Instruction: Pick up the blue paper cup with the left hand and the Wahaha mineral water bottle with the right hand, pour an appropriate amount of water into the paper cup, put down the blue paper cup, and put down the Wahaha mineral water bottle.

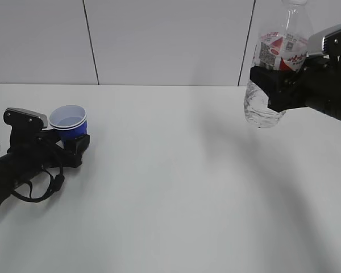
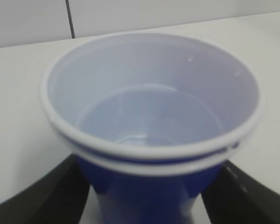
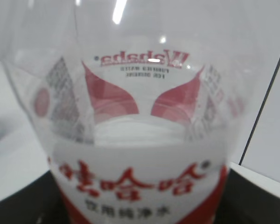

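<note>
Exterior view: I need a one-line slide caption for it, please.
Left end effector around the blue paper cup on the table; right end effector holds the Wahaha mineral water bottle aloft.

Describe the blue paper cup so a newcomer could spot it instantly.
Look to the left side of the white table, where the left gripper lies low. Between its fingers stands the blue paper cup: short, deep blue outside, white inside, double white rim.

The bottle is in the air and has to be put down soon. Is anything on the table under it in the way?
Nothing visible. The Wahaha mineral water bottle hangs in the right hand over bare table. The blue paper cup stands far left, between the left hand's fingers.
</note>
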